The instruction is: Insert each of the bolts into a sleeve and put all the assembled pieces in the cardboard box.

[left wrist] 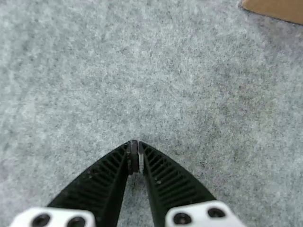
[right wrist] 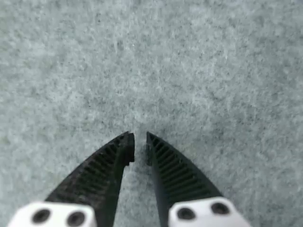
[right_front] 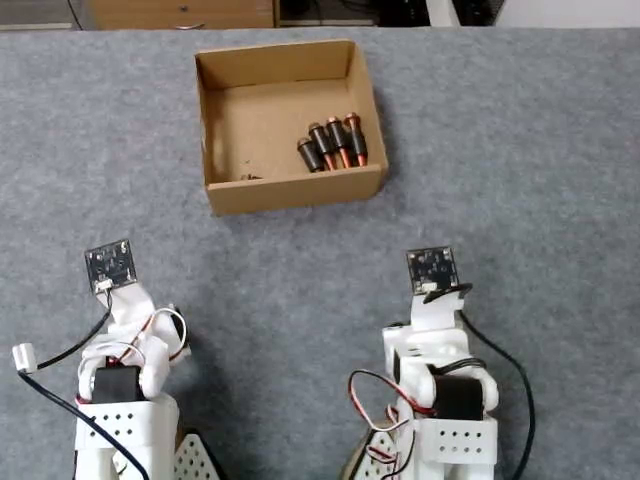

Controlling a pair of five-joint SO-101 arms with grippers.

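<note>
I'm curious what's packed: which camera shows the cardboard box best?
High view: the whole cardboard box, four assembled pieces inside. The left wrist view catches one corner; the right wrist view faces grey mat.

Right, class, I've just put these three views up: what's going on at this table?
Nothing is being handled. Four assembled pieces lie side by side in the cardboard box, towards its right side. Both arms sit back from it over the grey mat. The left gripper is shut and empty, the right gripper slightly parted and empty.
</note>
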